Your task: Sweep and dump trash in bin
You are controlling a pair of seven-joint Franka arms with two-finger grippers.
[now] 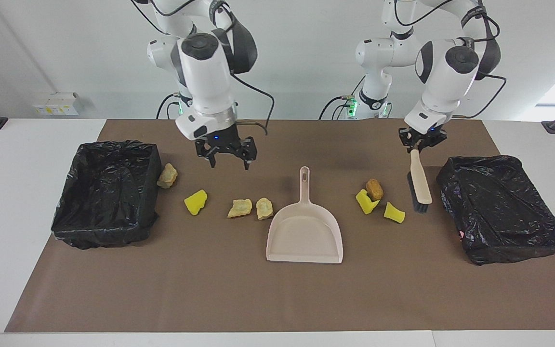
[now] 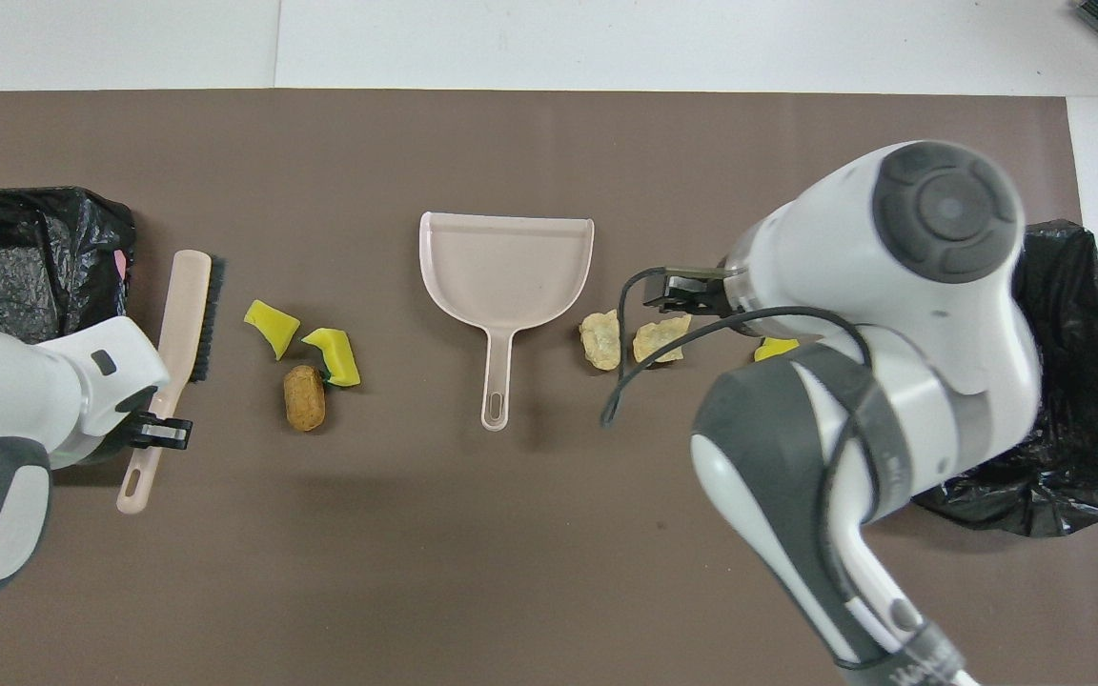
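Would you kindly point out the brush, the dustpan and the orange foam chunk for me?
brush (image 1: 421,182): facing view, on the middle of its beige back.
dustpan (image 1: 305,234): facing view, on the bare floor of its pan.
orange foam chunk (image 2: 304,398): overhead view, on its top face.

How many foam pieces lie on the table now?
7: three between brush and dustpan; two beside the dustpan; one yellow; one against the bin.
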